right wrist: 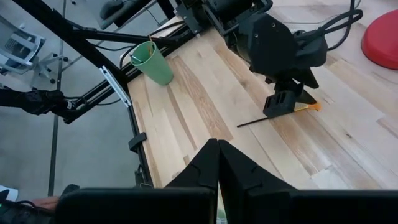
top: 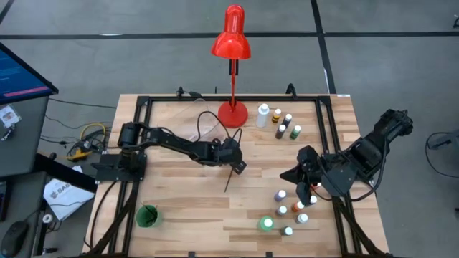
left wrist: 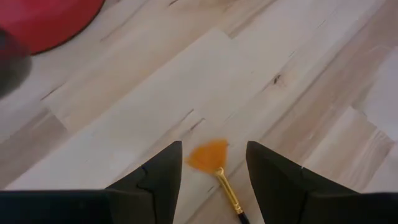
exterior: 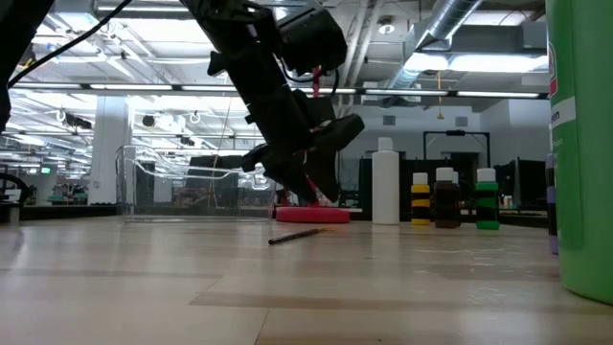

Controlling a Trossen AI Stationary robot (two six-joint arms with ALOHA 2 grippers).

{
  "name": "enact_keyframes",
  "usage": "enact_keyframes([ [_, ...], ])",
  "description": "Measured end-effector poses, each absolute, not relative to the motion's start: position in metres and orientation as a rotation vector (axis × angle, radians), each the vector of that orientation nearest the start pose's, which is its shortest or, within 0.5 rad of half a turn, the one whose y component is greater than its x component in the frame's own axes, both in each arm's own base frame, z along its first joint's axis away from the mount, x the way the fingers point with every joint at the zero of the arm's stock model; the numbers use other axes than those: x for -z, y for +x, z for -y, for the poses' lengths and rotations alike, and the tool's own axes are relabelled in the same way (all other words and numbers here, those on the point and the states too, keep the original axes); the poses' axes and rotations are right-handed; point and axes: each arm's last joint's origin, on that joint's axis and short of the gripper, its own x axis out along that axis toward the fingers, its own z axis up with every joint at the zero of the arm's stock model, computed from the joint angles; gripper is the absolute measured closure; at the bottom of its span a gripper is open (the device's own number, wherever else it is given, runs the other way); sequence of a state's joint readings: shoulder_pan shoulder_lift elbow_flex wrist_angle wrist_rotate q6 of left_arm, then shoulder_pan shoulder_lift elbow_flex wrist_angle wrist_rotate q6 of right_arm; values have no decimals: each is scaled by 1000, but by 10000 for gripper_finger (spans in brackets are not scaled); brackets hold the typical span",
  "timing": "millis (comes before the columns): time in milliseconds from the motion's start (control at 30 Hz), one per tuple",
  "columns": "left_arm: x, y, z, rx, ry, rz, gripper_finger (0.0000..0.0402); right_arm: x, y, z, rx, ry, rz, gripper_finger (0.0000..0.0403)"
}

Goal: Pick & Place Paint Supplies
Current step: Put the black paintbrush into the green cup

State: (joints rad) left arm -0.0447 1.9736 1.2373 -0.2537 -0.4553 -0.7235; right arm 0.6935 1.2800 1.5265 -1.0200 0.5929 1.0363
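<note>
- Wooden table [top: 186,215] with a dark frame along its edges; bare boards run from centre toward 7 o'clock, where I see a green cup [top: 148,216] near the rim.
- Red lamp [top: 232,107] has its base at 12 o'clock, just beyond the left gripper [top: 237,162].
- Left gripper sits near table centre, fingers [left wrist: 155,180] spread, straddling the orange fan tip of a brush [left wrist: 214,165] without touching it. The brush's dark handle lies flat on the boards, trailing toward 6 o'clock.
- Right gripper [top: 295,174] is at 3 o'clock, fingers [right wrist: 208,165] pressed together, holding nothing.
- One group of paint bottles [top: 281,123] stands at 1 o'clock, close to the far rail; a second cluster [top: 292,209] crowds 4–5 o'clock, just beside the right gripper.
- Open lane between the grippers.
</note>
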Motion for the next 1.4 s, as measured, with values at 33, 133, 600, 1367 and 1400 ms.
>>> enact_keyframes([
  [33,-148,397,4,-698,-414,-770,229,-410,189,-136,224,538,-588,403],
  [133,-148,397,4,-709,-434,-764,229,-410,189,-136,219,523,-590,403],
  [600,-118,402,6,-741,-469,-797,229,-410,189,-137,204,526,-603,403],
  [1367,-127,403,5,-665,-650,-799,401,-410,189,-139,155,509,-637,403],
  [1400,-130,402,7,-658,-651,-793,401,-410,189,-139,155,509,-637,403],
])
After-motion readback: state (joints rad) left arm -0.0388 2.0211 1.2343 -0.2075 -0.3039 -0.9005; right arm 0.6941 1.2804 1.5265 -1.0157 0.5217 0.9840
